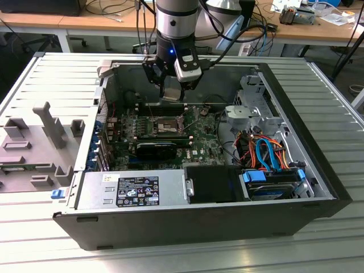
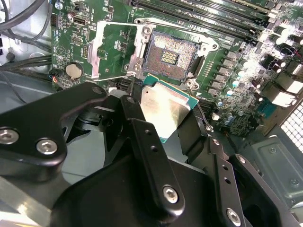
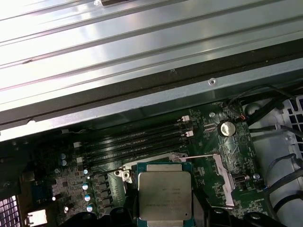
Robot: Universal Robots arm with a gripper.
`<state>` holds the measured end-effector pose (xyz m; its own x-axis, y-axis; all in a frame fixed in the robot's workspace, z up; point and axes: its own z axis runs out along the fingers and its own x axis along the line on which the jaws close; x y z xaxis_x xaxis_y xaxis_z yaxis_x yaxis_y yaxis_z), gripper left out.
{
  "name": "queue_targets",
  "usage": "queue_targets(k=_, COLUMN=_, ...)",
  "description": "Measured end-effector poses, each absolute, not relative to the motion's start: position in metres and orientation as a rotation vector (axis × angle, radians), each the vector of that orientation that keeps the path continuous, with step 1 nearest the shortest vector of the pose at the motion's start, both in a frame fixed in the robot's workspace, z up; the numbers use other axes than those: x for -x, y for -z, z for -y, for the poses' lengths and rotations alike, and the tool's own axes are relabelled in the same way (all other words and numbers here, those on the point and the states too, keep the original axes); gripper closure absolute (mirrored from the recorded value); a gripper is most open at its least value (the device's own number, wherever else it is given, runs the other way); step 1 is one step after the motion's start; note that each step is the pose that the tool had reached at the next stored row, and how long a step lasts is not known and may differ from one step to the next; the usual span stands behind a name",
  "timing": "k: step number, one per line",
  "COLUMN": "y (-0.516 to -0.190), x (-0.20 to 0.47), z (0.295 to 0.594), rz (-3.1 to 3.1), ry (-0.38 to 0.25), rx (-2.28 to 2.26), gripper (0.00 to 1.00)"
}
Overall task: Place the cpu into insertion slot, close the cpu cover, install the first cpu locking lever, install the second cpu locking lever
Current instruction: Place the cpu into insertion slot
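My gripper (image 1: 170, 90) hangs inside the open computer case, above and slightly behind the insertion slot (image 1: 165, 124). It is shut on the cpu (image 2: 163, 111), a square chip with a silvery top, pinched at two opposite edges by the black fingers (image 2: 142, 137). The insertion slot (image 2: 169, 56) lies bare, its dark pin field showing inside a silver border. The cpu cover (image 2: 96, 52) stands swung open beside the slot. In the first wrist view the cpu (image 3: 163, 194) hides the slot, with the cpu cover (image 3: 223, 182) raised at its side.
Long memory slots (image 3: 137, 142) run beside the socket. A black card (image 1: 156, 149) and the power supply (image 1: 131, 190) sit at the case's near side. Drive bays with blue and orange cables (image 1: 267, 153) fill the exterior view's right. A grey fixture (image 1: 40, 142) stands outside on the left.
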<state>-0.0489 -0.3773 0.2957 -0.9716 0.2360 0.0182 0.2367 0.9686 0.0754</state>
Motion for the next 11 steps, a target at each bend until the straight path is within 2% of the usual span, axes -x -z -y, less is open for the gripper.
queue_targets(k=11, y=-0.2952, x=0.0489, z=0.3773, rz=3.106, ry=0.121, rx=0.397, gripper=0.46)
